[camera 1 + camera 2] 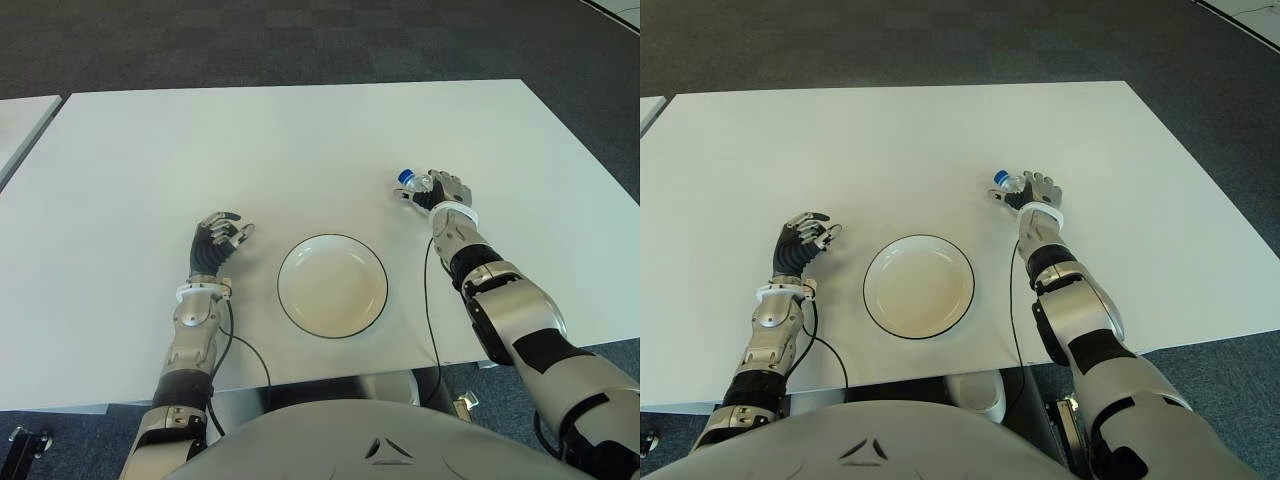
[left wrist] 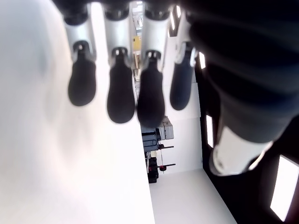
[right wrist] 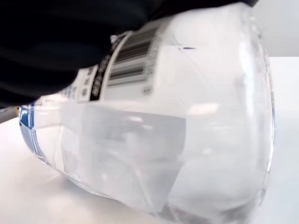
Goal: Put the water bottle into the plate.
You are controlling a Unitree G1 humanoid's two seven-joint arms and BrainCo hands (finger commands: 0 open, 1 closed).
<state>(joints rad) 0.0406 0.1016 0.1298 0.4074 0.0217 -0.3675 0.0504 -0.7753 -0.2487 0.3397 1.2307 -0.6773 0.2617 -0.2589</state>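
Note:
A clear water bottle (image 3: pixel 168 121) with a blue cap (image 1: pixel 404 175) lies on its side against my open right hand (image 1: pixel 440 190), not yet held. In the right wrist view the bottle fills the picture, its barcode label facing up, its lower side close to the white table. Bottle and hand are to the right of and slightly beyond the white plate (image 1: pixel 332 284), which has a dark rim and holds nothing. My left hand (image 1: pixel 218 240) shows to the left of the plate, fingers loosely curled with nothing in them.
The white table (image 1: pixel 300 150) stretches far beyond the plate. A black cable (image 1: pixel 434 300) runs along my right forearm near the table's front edge. A second white table's corner (image 1: pixel 20 115) shows at the far left. Dark carpet surrounds the tables.

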